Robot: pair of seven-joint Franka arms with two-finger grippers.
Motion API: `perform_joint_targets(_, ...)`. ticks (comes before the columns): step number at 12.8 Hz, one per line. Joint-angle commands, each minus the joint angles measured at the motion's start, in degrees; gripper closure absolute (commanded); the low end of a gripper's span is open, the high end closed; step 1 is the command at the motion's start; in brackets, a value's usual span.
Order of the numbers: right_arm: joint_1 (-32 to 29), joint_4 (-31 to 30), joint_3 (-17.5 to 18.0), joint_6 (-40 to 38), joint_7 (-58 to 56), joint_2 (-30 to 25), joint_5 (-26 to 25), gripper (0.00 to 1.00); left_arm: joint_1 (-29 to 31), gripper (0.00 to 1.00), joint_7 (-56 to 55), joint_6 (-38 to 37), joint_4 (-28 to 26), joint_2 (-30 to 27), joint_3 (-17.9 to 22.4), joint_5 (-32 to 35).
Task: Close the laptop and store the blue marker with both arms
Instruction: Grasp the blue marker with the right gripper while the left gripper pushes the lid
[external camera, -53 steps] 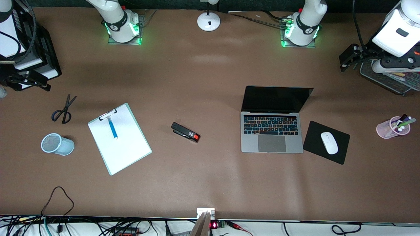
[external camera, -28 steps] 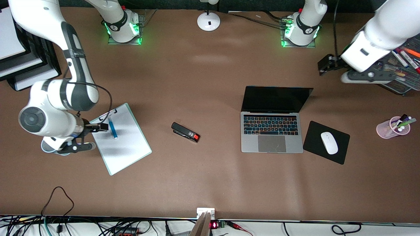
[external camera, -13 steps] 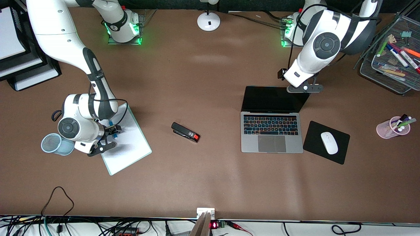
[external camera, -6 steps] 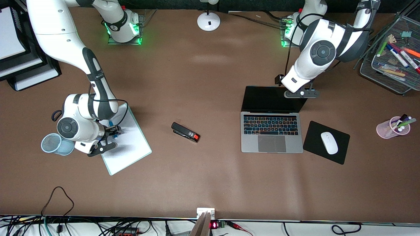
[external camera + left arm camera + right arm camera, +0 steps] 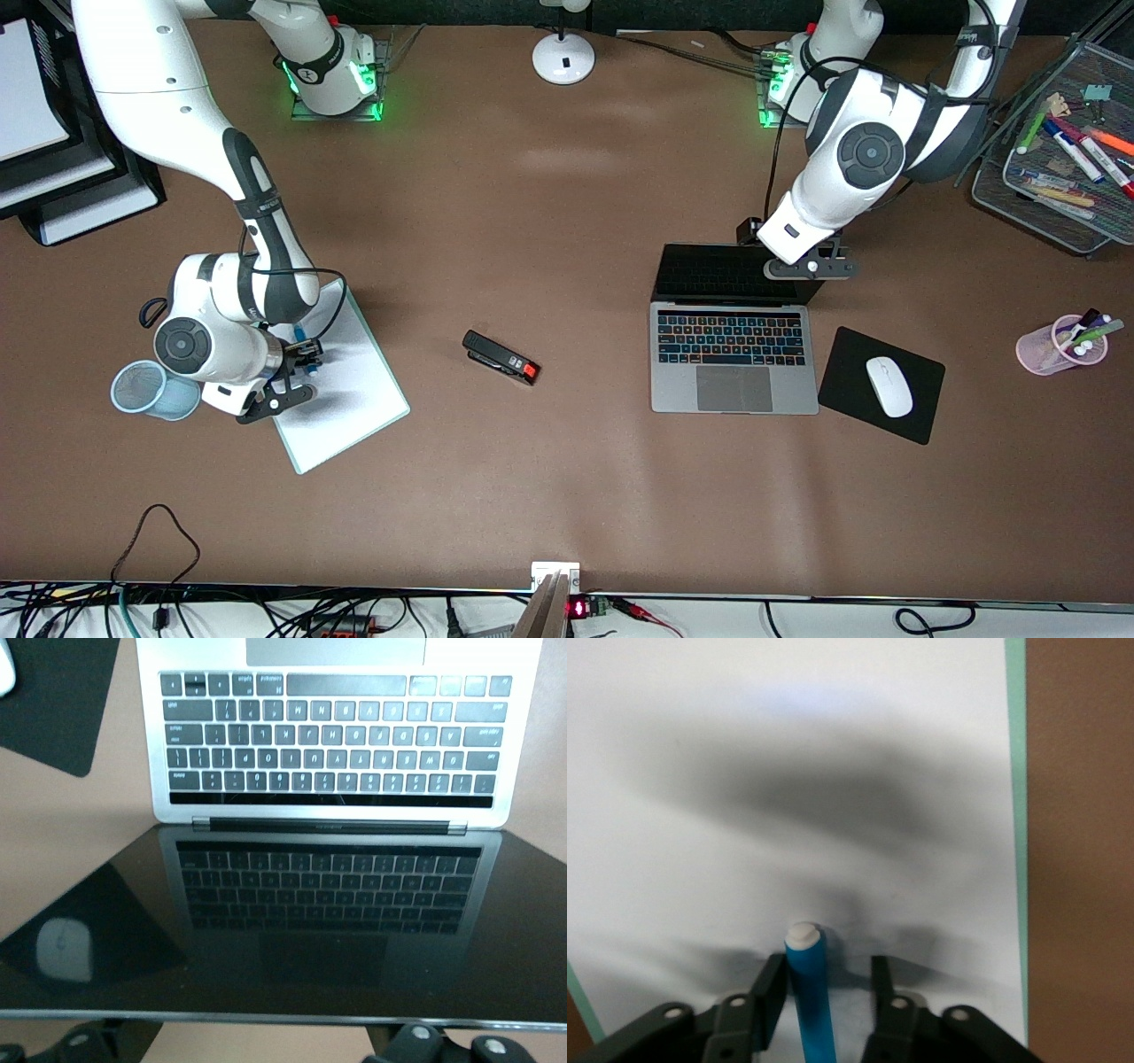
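Both jobs are underway and neither is finished. The laptop (image 5: 733,350) sits toward the left arm's end of the counter (image 5: 567,496), lid tipped partway over the keyboard, and the left gripper (image 5: 802,266) is up at the lid's top edge, about 12 o'clock from the keys. Whether it is clamped on that edge or just pressing it, I cannot tell. The lid has a good way to fold yet, I'd judge.

Toward the right arm's end, the blue marker (image 5: 308,354) lies on the white clipboard (image 5: 345,399), the right gripper (image 5: 301,359) down around it. The mesh cup (image 5: 151,388) waits at roughly 9 o'clock from the clipboard; lifting and stowing are all to come.

The front view partly hides the marker under the wrist. The right wrist view shows it: fingers (image 5: 771,992) closing, standing either side of the barrel with gaps, whitish tip poking out. The left wrist view shows the black screen mirroring the keys and the mouse (image 5: 889,386).
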Motion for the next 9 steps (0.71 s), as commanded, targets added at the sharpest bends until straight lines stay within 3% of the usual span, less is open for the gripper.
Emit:
perform_joint_targets(1, -0.19, 0.29, 0.31, 0.18, -0.63, -0.59, 1.03, 0.66, 0.61, 0.00, 0.44, 0.10, 3.20, 2.08, -0.24, -1.61)
perform_joint_targets(3, -0.19, 0.47, 0.31, 0.18, -0.54, -0.59, 1.03, 0.69, 0.69, 0.00, 0.44, 0.28, 4.96, 3.65, -0.15, -1.61)
perform_joint_targets(5, -0.10, 0.47, 0.31, 0.26, -0.54, -0.59, 1.03, 0.78, 0.69, 0.00, 0.52, 2.29, 5.41, 4.97, -0.06, -1.61)
perform_joint_targets(9, -0.01, 0.47, 0.39, 0.26, -0.45, -0.24, 1.03, 0.82, 0.69, 0.00, 0.79, 5.73, 6.72, 7.44, 0.11, -1.53)
